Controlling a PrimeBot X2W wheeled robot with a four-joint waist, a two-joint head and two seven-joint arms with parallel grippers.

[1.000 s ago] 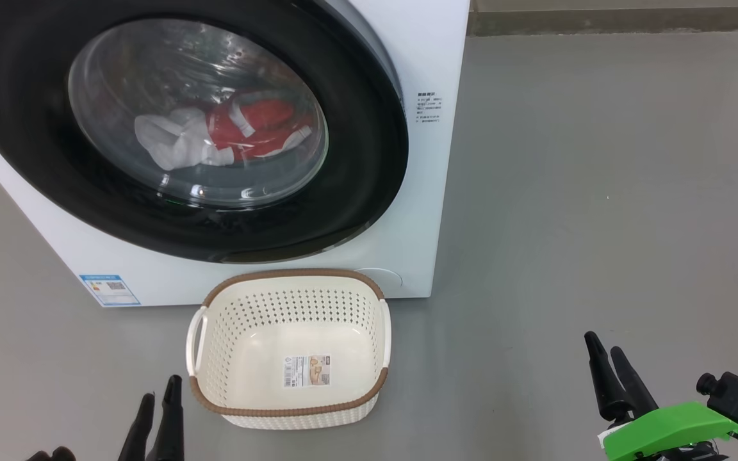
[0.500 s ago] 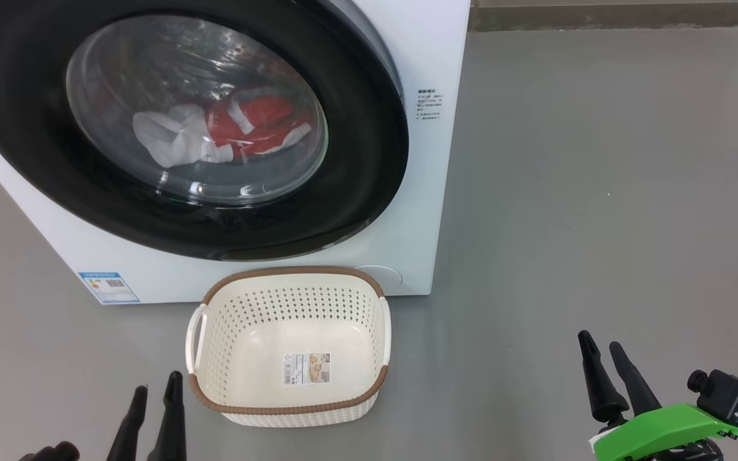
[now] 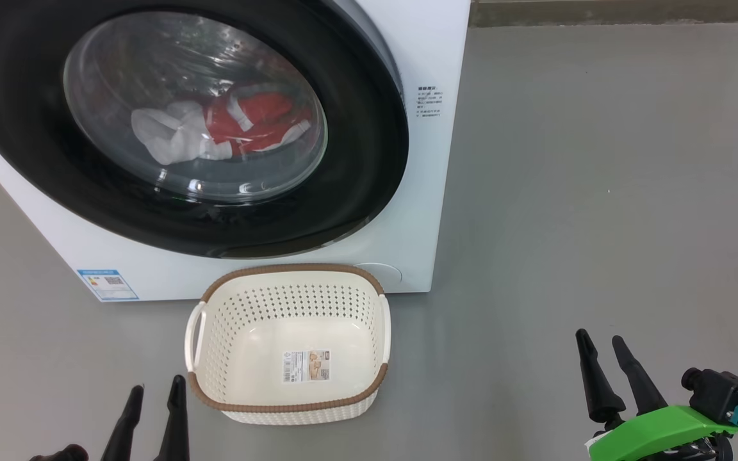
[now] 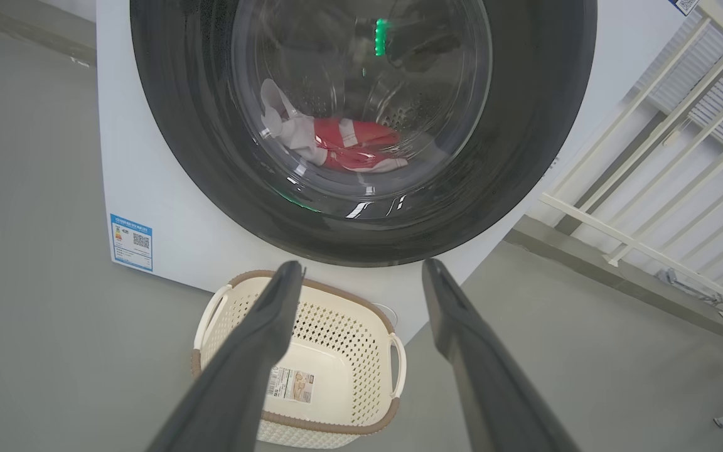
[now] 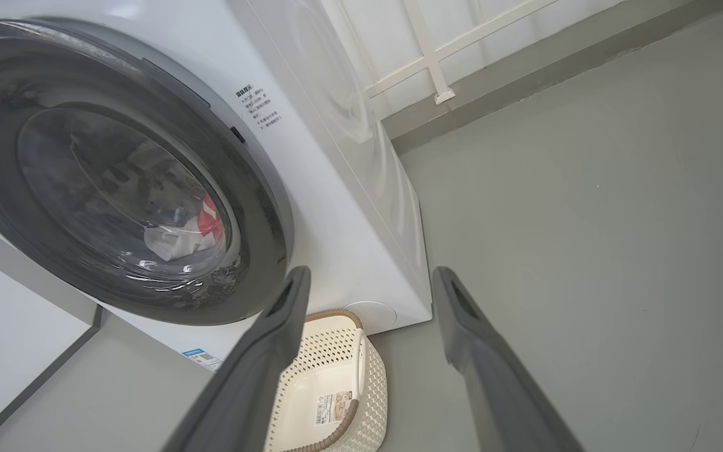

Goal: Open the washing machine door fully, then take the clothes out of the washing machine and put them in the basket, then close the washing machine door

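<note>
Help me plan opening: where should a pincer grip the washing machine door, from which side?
Probably the right edge of the washing machine door, approached from the right: there its black rim stands proud of the washing machine, showing a grey side lip.

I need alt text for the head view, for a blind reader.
A white washing machine shows red and white clothes behind its black-rimmed door glass. A cream basket stands on the floor before it; left gripper and right gripper are open below.
</note>
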